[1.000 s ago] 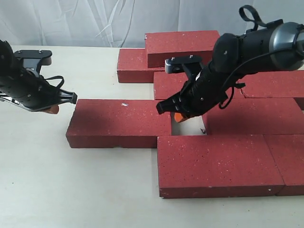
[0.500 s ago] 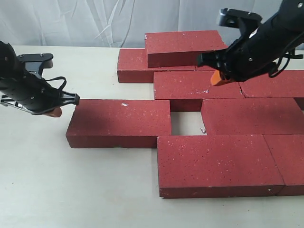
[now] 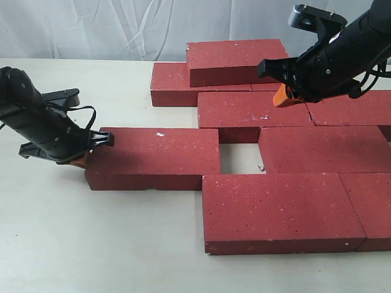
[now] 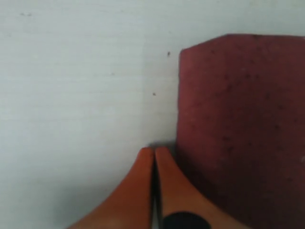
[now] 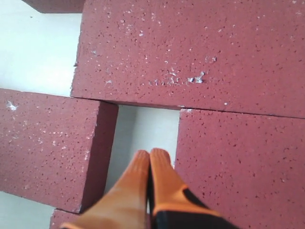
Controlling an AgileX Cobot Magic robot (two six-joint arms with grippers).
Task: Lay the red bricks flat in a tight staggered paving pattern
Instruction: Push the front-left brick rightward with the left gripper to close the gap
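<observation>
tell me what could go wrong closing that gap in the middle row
1. The shut left gripper sits at the left brick's outer end, seemingly off-centre. A push there could swing the brick instead of sliding it straight, wedging it against the front brick.
2. A small speck lies in the gap; it might stop the bricks closing tight.

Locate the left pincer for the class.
Exterior view, left side: the shut left pincer sits low beside the outer end of the leftmost red brick.
</observation>
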